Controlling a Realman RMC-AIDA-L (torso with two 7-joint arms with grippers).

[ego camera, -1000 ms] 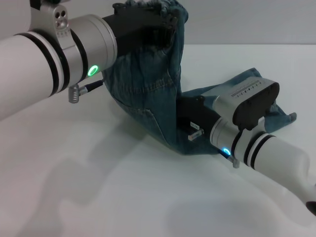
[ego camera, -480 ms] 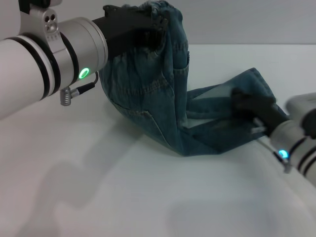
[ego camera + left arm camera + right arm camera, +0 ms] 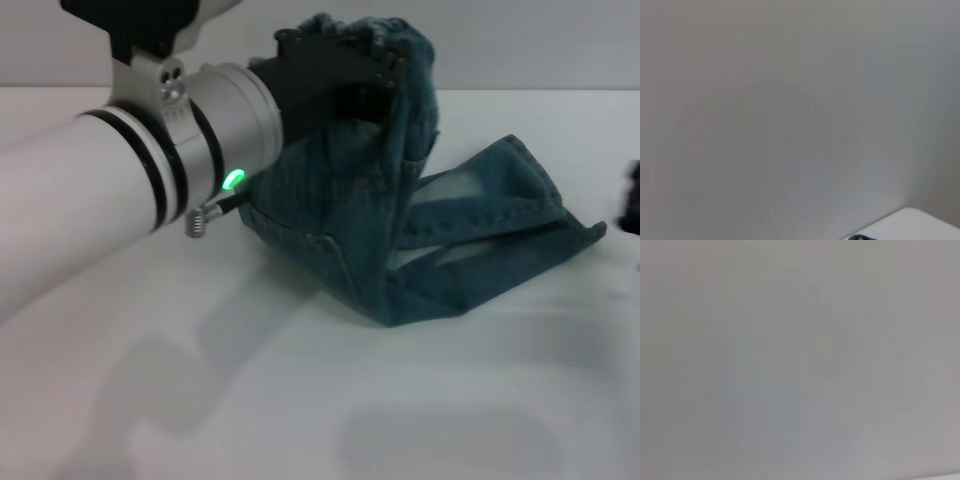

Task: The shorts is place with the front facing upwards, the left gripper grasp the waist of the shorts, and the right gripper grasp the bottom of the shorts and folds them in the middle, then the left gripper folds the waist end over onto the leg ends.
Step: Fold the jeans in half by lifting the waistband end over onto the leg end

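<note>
Blue-green denim shorts (image 3: 420,240), waist raised, leg ends (image 3: 560,200) flat on table.

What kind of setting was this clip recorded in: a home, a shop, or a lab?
Most likely a lab or test bench, not a home. A bare white table meets a plain grey wall, and only the shorts lie there, their waist lifted by the left claw. The right claw barely shows at the edge.

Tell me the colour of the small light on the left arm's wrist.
Green. The light glows on the silver wrist behind the left gripper, clearest in the head view.
</note>
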